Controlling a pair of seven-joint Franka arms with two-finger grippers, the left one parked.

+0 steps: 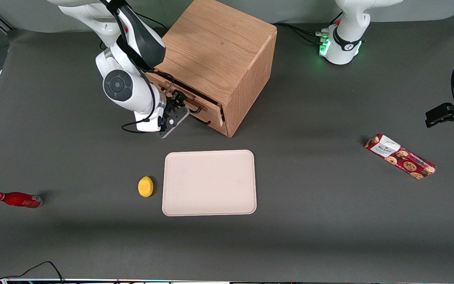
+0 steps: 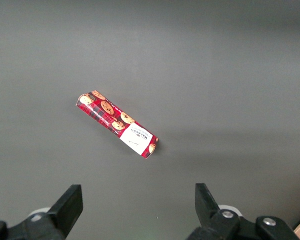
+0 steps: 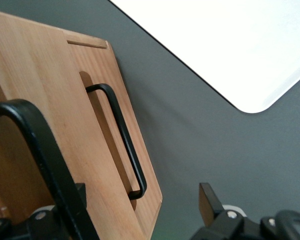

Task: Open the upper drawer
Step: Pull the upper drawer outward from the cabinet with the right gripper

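Dark grey matte table (image 1: 329, 221) under even light, pale wall strip above.

Legible markings are few. The cookie package (image 1: 400, 156), lying on the worktop toward the parked arm's end, carries a white label panel with a line of dark lettering; the word cannot be made out with certainty in the front view or in the left wrist view (image 2: 116, 123). The red bottle (image 1: 16, 199), toward the working arm's end, shows faint white script that cannot be read. No other text, number or sign can be read.
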